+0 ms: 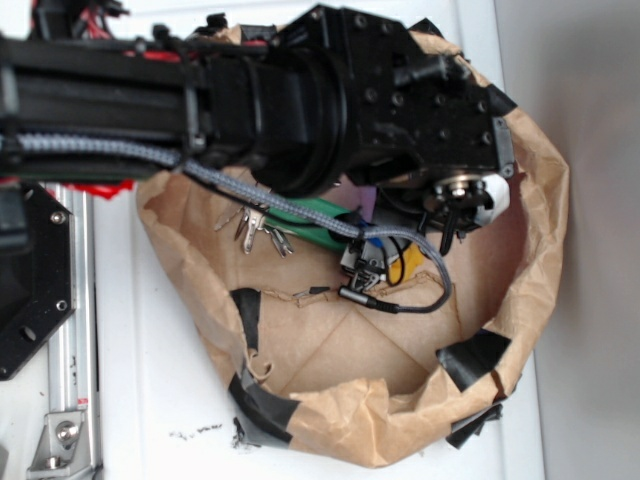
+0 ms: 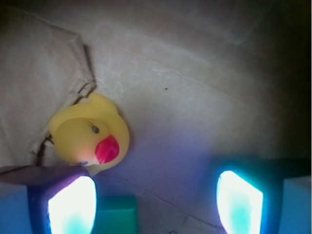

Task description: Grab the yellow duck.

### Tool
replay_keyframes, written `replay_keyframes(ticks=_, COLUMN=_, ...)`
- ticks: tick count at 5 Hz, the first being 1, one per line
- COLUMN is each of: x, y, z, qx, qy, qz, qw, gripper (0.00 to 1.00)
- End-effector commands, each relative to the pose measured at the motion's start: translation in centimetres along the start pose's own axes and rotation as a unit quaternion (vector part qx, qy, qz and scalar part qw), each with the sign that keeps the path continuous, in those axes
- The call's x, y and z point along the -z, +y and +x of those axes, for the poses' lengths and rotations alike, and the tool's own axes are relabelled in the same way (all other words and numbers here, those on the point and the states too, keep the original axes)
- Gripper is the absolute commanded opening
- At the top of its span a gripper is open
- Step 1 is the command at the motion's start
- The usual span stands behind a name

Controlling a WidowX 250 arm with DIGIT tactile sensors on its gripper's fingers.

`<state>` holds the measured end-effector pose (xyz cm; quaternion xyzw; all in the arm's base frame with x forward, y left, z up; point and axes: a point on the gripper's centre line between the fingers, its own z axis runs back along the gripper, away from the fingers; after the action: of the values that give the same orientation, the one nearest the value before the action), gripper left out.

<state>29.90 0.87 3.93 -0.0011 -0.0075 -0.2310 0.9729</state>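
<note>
Wrist view has the hand spread wide, both glowing fingers apart with nothing pinched. The yellow duck sits on the brown paper bag floor, just ahead of the left-side finger, outside the gap. A green block is wedged right beside that same finger, below the duck.

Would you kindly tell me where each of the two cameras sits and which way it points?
Exterior: sits overhead, looking down on the crumpled brown paper bag; the black arm fills the top, hiding part of the bag's inside.
Wrist: rides on the gripper, facing the bag floor; open jaws frame the small yellow rubber duck and green rectangular block.
Shared: the brown paper and a bit of green.
</note>
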Motion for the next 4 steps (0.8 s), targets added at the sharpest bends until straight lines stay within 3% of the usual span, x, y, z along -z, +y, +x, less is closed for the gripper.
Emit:
replay_keyframes(ticks=1, x=-3.2, y=-1.9, z=1.2, qx=0.039, qy=-0.052, qz=0.011, qw=0.998, gripper=1.00)
replay_keyframes(ticks=3, x=-1.4, y=-2.2, z=2.8, qx=0.053, qy=-0.055, qz=0.002, qw=0.997, gripper=1.00)
replay_keyframes(ticks=4, x=-0.1, y=-3.1, z=2.9, qx=0.074, qy=-0.040, qz=-0.020, qw=0.996, gripper=1.00)
